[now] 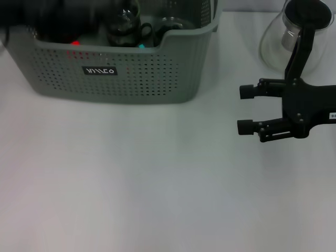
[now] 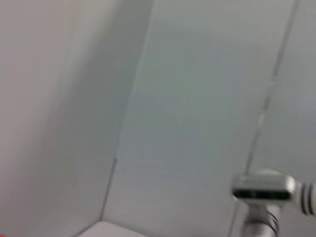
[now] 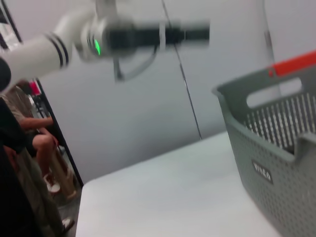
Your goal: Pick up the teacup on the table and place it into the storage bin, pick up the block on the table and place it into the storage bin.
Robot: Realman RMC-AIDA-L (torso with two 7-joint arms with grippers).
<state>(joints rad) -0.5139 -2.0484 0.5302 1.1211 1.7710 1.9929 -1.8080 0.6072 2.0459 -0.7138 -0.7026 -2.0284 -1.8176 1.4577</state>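
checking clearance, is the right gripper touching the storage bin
Apart. The head view shows bare white table between the open right gripper and the storage bin.

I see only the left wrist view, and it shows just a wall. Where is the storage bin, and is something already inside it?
Observer: The storage bin stands at the far left of the table in the head view. Dark glass pieces show inside it.
Operator: Where is the right gripper?
Observer: The right gripper hovers over the table to the right of the bin, open and holding nothing.
Operator: And my own left gripper?
Observer: The right wrist view shows the left gripper held high above the table, away from the bin.
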